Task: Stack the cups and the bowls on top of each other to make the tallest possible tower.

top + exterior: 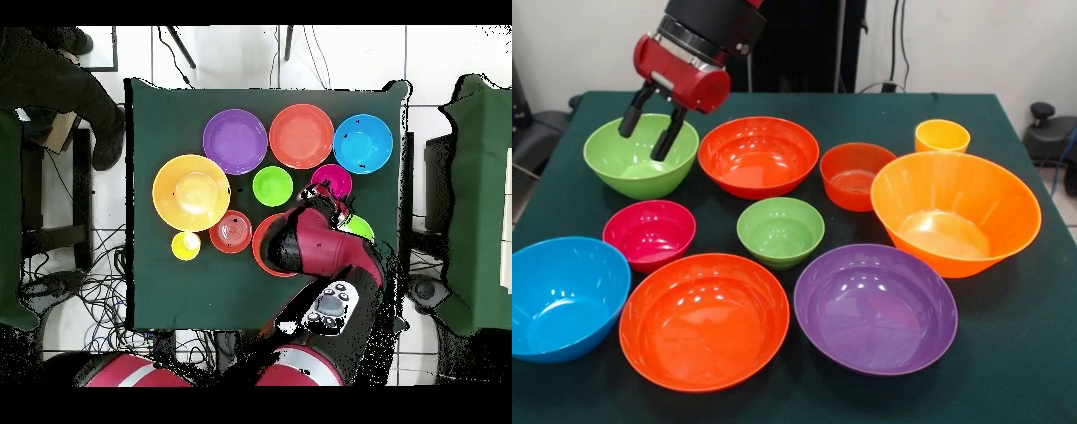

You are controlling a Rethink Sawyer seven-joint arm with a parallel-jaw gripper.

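Gripper [649,121] hanging tilted over large lime green bowl [641,157] at back corner of table; two black fingers [671,134] spread apart, nothing between them, tips still well above the bowls. Red wrist housing above, black arm segment above that.

Just beside the lime bowl: large red-orange bowl [758,155], rims near or touching. Next along the back row: small red-orange bowl [857,175], then yellow-orange cup [942,136] behind it, upright, standing alone. Large orange bowl [955,212] beside the small red-orange one, rims touching or overlapping from the front view, tipped slightly toward the camera.

Middle row: magenta bowl [650,233] and small lime green bowl [779,231], apart from each other.

Nearest row: blue bowl [565,296] at the table's edge, wide red-orange bowl [704,320] next to it, purple bowl [875,308] beside that.

All bowls open side up, all empty, each standing singly on the dark green tablecloth [1024,353]. No tower yet: nothing nested or stacked.

Overhead view: arm [318,245] covering most of the large lime bowl and part of the red-orange one; gripper itself partly visible by the magenta bowl. Person's dark-clad leg [60,85] at upper left corner, off the table.
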